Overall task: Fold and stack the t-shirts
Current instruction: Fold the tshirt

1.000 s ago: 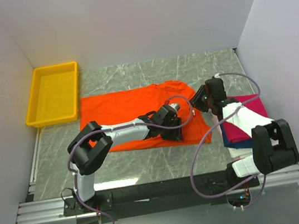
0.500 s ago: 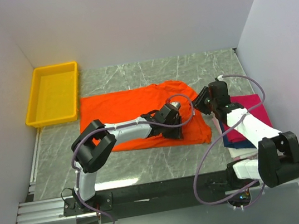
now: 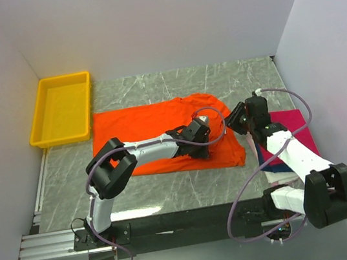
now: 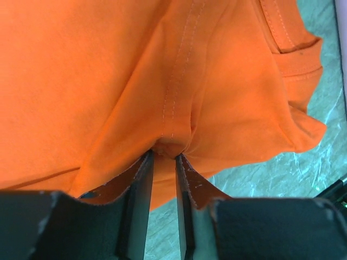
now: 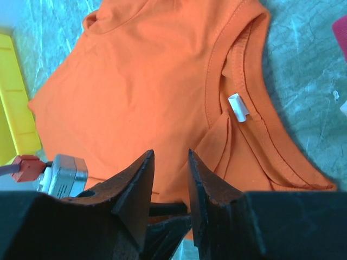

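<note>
Left wrist view shows the left gripper (image 4: 164, 160) with its jaws drawn nearly together on a small pucker of the orange t-shirt (image 4: 108, 70), right on a stitched seam (image 4: 176, 92); creases fan out from the pinch, so the hold looks real, but only a thin ridge of cloth sits at the very tips; a quick pull could let it slide free, and I cannot tell whether one layer or two is caught, so the fold could come up uneven.

The shirt lies spread across the middle of the table (image 3: 174, 87), its right edge near the folded pile, where a magenta t-shirt (image 3: 294, 126) lies over a navy t-shirt (image 3: 280, 167); the yellow tray (image 3: 62, 107) stands right by the shirt's left edge at the far left.

The right gripper (image 5: 169, 157) hangs over the shirt close to the collar (image 5: 252, 81) and its white label (image 5: 238, 106), jaws a little apart with nothing between them; if the left arm lifts before this one takes hold, the cloth is likely to drag skew and bunch rather than fold flat.

The two wrists are very near each other; the right wrist view has the left arm's hardware just beside its own fingers (image 5: 138, 179), so a careless reach risks a knock or a snagged cable; a wide swing of the right arm could also ruffle the folded pile beside it.
</note>
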Robot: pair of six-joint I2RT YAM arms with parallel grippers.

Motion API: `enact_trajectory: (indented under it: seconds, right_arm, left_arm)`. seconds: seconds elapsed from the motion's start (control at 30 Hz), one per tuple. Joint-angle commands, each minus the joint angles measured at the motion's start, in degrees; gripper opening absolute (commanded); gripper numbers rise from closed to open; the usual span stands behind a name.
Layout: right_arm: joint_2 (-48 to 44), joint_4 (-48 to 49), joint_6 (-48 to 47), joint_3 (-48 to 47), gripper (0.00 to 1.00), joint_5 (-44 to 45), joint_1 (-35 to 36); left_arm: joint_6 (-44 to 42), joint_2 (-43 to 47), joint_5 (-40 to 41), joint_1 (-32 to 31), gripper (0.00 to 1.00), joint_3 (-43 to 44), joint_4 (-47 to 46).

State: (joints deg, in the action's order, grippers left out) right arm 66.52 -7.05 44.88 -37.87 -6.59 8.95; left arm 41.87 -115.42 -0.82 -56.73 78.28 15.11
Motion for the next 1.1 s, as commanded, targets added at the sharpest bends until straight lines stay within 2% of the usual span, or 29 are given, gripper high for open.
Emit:
enact_trajectory:
  seconds: [0.0,0.17,0.7,0.87,1.07]
  right_arm:
    - [-2.9,-0.3,-1.4,0.6,0.39,0.7,-0.5]
    - [-4.3,-0.7,-1.7,1.1,0.39,0.7,-0.5]
    - [-7.3,-1.7,-3.4,4.7,0.39,-2.0,0.4]
    - [-4.4,-2.3,-4.7,4.8,0.39,-1.4,2.5]
    - [3.6,-2.3,-5.3,2.0,0.39,3.2,10.2]
  left_arm:
    - [0.9,-0.6,3.0,-0.2,0.28,3.1,0.2]
    - [2.0,-0.3,5.3,0.0,0.24,2.9,0.3]
    - [4.7,-0.3,8.2,4.7,0.25,2.4,-1.8]
    - [5.3,-1.0,7.5,6.3,0.25,2.4,-2.9]
    - [5.9,-1.2,6.4,7.9,0.25,2.0,-3.9]
